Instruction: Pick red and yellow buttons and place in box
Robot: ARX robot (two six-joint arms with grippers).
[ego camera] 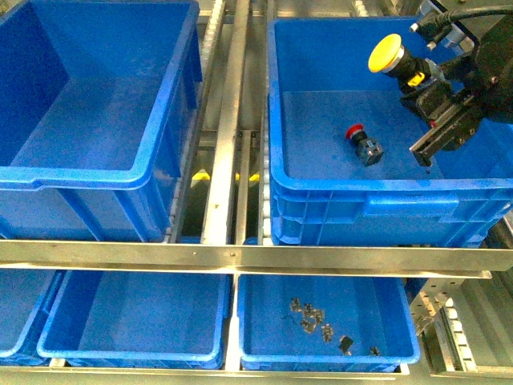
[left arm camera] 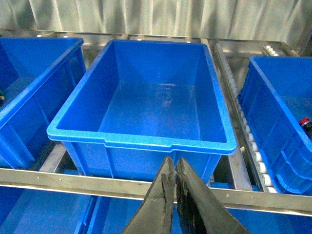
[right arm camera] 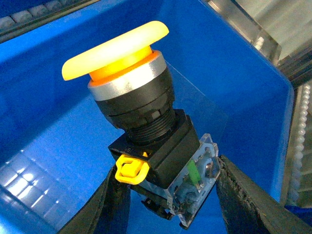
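Blue plastic dominates as we work above the box (ego camera: 321, 204), the deep right-hand bin on the roller rack, which serves here as our landmark. To its left sits a twin bin (ego camera: 152, 152), apparently empty and apart from it across a steel rail (ego camera: 228, 120); we judge it idle in this step. Below the box on the lower shelf lies a shallower blue tray (ego camera: 264, 337) with a scatter of small dark parts (ego camera: 317, 317) whose kind we cannot make out.

Over the box's right half, our right end effector (ego camera: 425, 80) hangs with its jaws closed partway around the black-and-clear body of the yellow button (ego camera: 387, 54). The cap points up and away from the fingers, which leaves the wide mushroom top free and puts the grip on the flat-sided block, the surest place to pinch. The button is held above the floor of the box, so we judge it ready for release there.

On the box floor, toward the front wall, the red button (ego camera: 362, 143) lies tipped on its side, already delivered by the look of it.

Our left end effector (left arm camera: 174, 195) waits in front of the twin bin, left of the box, fingertips pressed together and holding nothing.
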